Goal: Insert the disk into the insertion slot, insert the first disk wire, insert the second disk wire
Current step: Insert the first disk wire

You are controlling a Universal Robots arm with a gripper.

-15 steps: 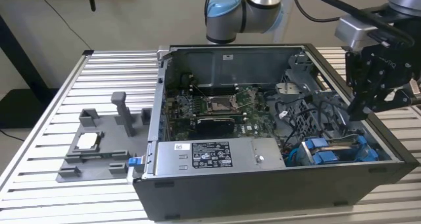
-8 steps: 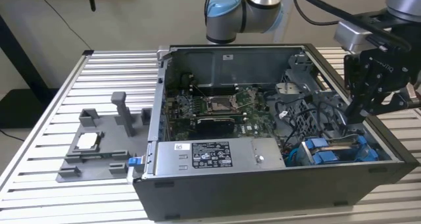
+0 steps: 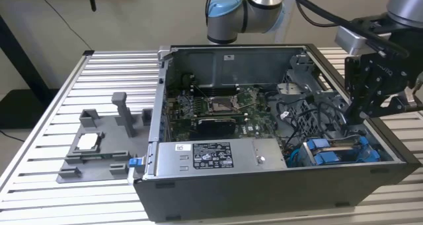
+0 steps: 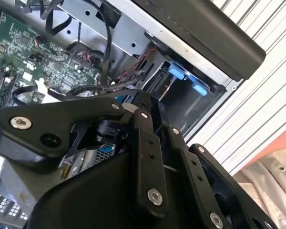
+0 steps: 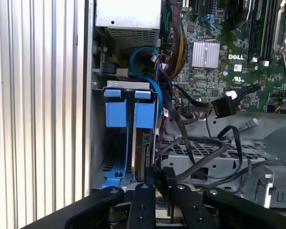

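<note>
One robot arm [image 3: 248, 12]. One computer case [image 3: 264, 195], with one grey tray [image 3: 92, 160] at its nine o'clock in the exterior view. Inside: one circuit board [image 3: 225, 106], one power box [image 3: 211, 155], one disk [image 5: 140, 152], several blue tabs [image 5: 115, 114].

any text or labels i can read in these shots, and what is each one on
Label on the power-supply box: print too small to read.
White sticker inside the computer case: too small to read.
White markings on the motherboard: a maker's logo and tiny codes, not quoted.
</note>
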